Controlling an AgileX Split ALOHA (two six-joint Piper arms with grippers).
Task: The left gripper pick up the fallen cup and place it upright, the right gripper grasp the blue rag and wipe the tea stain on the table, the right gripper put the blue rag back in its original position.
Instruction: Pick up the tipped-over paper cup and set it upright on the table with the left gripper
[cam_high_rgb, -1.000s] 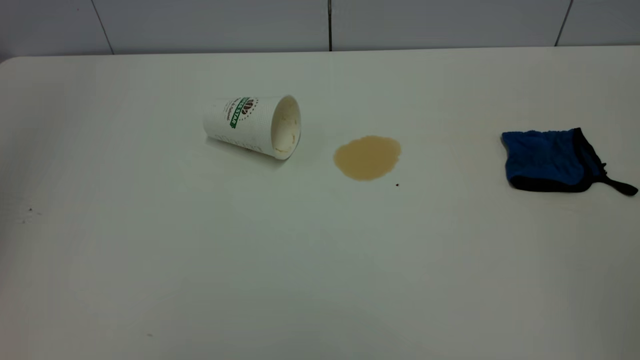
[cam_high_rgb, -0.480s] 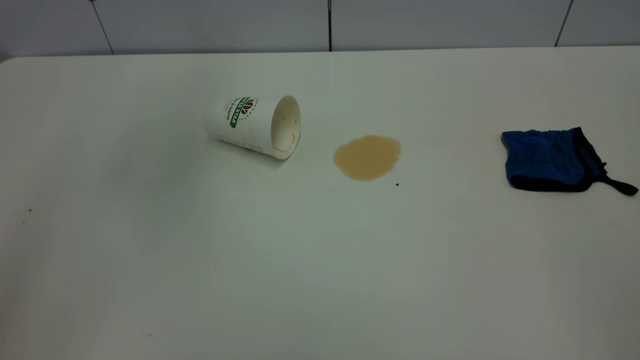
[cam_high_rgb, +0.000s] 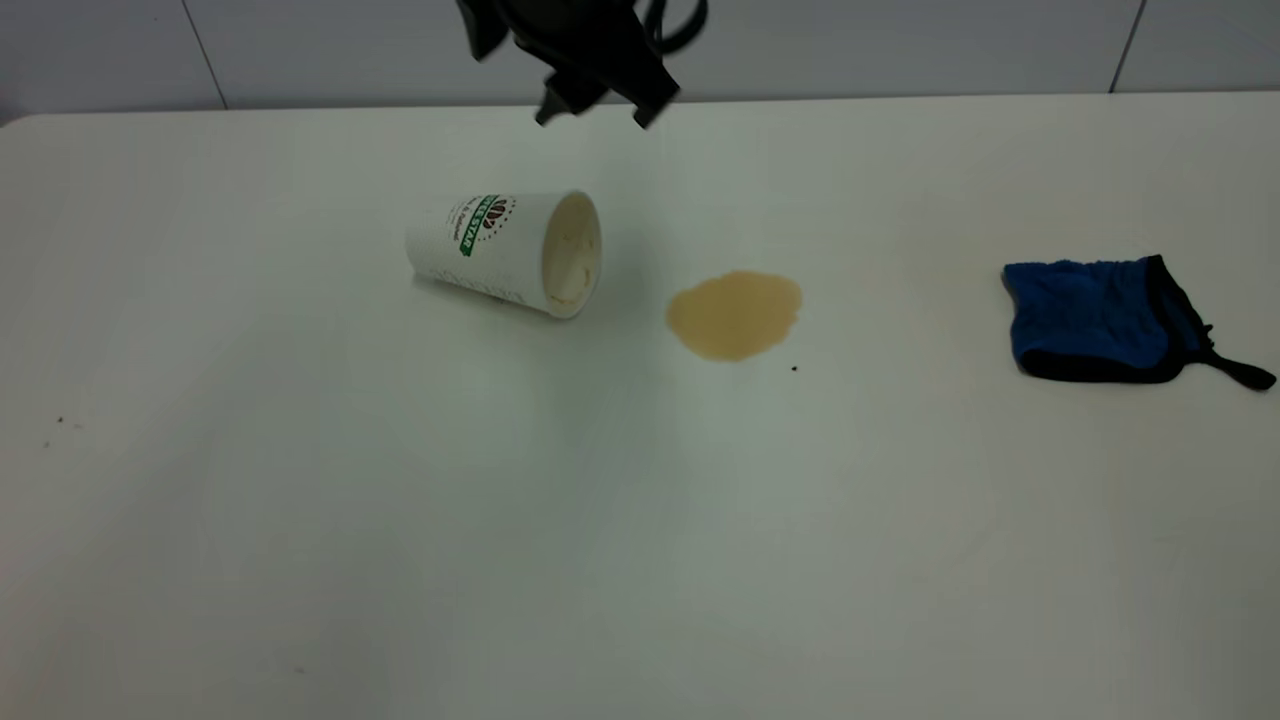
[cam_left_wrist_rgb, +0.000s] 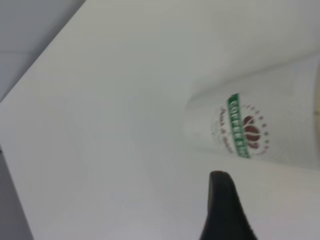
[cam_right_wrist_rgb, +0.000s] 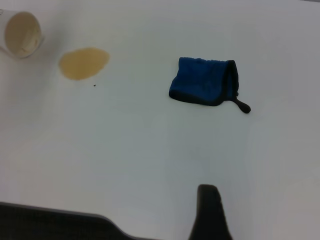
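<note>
White cup (cam_high_rgb: 507, 252) on side, below left tool (cam_high_rgb: 592, 108); tool spread, apart from cup.

A matte black left end effector (cam_high_rgb: 592, 108) with a bulky angular body, two short pointed tips and a looping black cable; in each wrist view, one smooth, tapered black fingertip (cam_left_wrist_rgb: 226, 207) with a rounded end (cam_right_wrist_rgb: 210, 212).
</note>
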